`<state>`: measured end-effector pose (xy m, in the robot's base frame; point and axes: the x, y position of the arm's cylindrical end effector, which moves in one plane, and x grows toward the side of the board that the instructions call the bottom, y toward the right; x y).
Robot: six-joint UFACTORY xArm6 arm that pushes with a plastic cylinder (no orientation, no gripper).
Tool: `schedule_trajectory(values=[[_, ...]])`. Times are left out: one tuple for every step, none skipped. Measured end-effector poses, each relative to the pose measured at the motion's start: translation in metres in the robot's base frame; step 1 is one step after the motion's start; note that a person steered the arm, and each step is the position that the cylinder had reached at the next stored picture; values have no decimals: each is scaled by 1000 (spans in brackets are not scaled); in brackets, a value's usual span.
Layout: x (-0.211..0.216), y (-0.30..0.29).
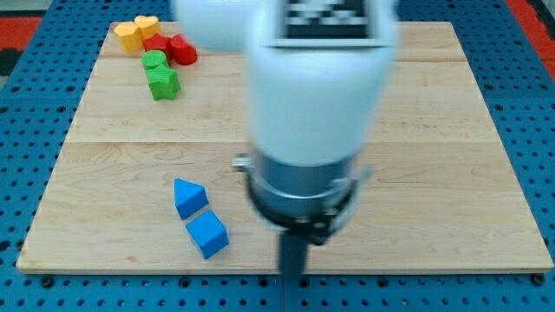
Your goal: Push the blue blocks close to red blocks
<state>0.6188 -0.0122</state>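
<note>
Two blue blocks lie near the view's bottom left of the wooden board [451, 173]: a blue wedge [190, 198] and, just below and right of it, a blue cube [207, 234]. Two red blocks sit at the view's top left, one [182, 50] to the right of the other [157, 43]. The arm's white body fills the middle of the view. My tip [292, 274] is at the board's bottom edge, to the right of the blue cube and apart from it. The very end of the rod is blurred.
Two yellow blocks [128, 35] [146, 26] touch the red ones at the top left corner. Two green blocks [154, 61] [163, 82] lie just below the red ones. A blue pegboard [35, 130] surrounds the board.
</note>
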Motion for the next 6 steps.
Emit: schedule_trajectory(values=[[-7,-58],[-27,-104],[-51,-113],[-71,-113],[-91,-113],[-104,-113]])
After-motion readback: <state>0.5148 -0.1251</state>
